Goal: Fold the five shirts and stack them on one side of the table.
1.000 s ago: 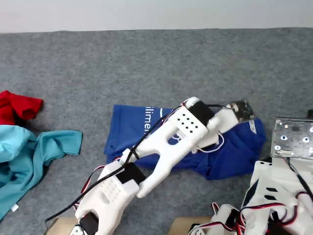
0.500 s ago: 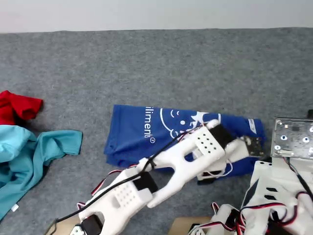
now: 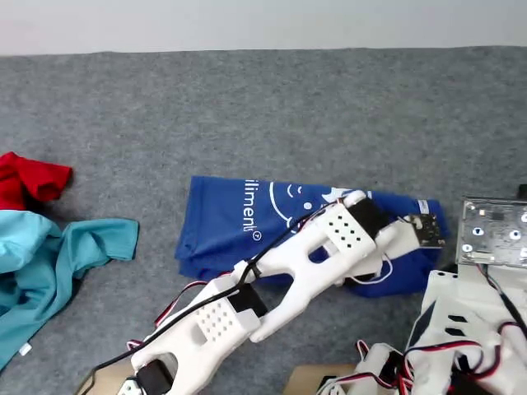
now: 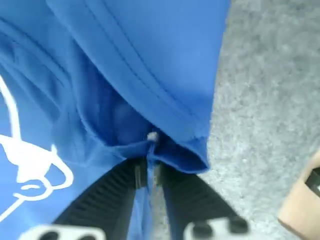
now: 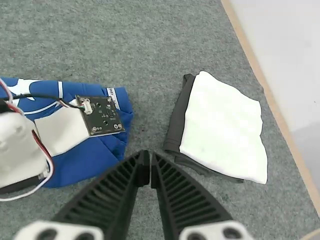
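A blue shirt [image 3: 239, 222] with white print lies partly folded in the middle of the grey table. My left arm [image 3: 329, 247] stretches across it to its right end. There my left gripper [image 4: 148, 162] is shut on a bunched hem of the blue shirt [image 4: 125, 60]. A folded white shirt [image 5: 220, 125] rests on a folded dark grey shirt [image 5: 175, 125] by the table's right edge. My right gripper [image 5: 150, 156] hangs shut and empty above bare table between the blue shirt [image 5: 95, 155] and that stack. A red shirt [image 3: 25, 181] and a teal shirt [image 3: 49, 255] lie crumpled at the left.
The grey felt table [image 3: 272, 115] is bare along its far half. Its tan right edge [image 5: 260, 65] runs just beyond the folded stack. The right arm's base and circuit board [image 3: 494, 234] stand at the near right, close to the blue shirt's end.
My left arm swung from the blue shirt's far right corner toward its near right edge, uncovering the print, then eased back a little. The right arm kept still.
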`<state>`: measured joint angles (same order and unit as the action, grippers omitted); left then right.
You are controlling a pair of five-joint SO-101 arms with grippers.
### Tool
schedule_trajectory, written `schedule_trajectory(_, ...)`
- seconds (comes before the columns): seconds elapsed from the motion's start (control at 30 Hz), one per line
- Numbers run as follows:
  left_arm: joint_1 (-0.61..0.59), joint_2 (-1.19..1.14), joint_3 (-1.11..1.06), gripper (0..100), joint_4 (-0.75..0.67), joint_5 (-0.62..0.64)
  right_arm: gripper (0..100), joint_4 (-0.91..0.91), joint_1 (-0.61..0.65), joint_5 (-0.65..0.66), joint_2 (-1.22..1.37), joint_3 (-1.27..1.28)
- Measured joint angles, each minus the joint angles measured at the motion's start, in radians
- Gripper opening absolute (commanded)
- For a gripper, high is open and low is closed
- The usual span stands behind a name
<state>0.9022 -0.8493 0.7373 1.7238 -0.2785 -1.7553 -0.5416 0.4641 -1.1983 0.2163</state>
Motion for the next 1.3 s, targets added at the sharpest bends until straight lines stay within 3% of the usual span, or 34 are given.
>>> schedule_trajectory(0.73, -0.167, -0.051, 0.011, 1, 0.000, -0.009, 1.1, 0.000, 0.000, 0.000, 0.000, 0.000)
schedule_trajectory(0.97, -0.167, -0.094, 0.051, 14, 0.000, -0.009, 1.1, 0.000, 0.000, 0.000, 0.000, 0.000)
schedule_trajectory(1.3, -0.172, -0.049, 0.051, 16, 0.000, -0.009, 1.1, 0.000, 0.000, 0.000, 0.000, 0.029)
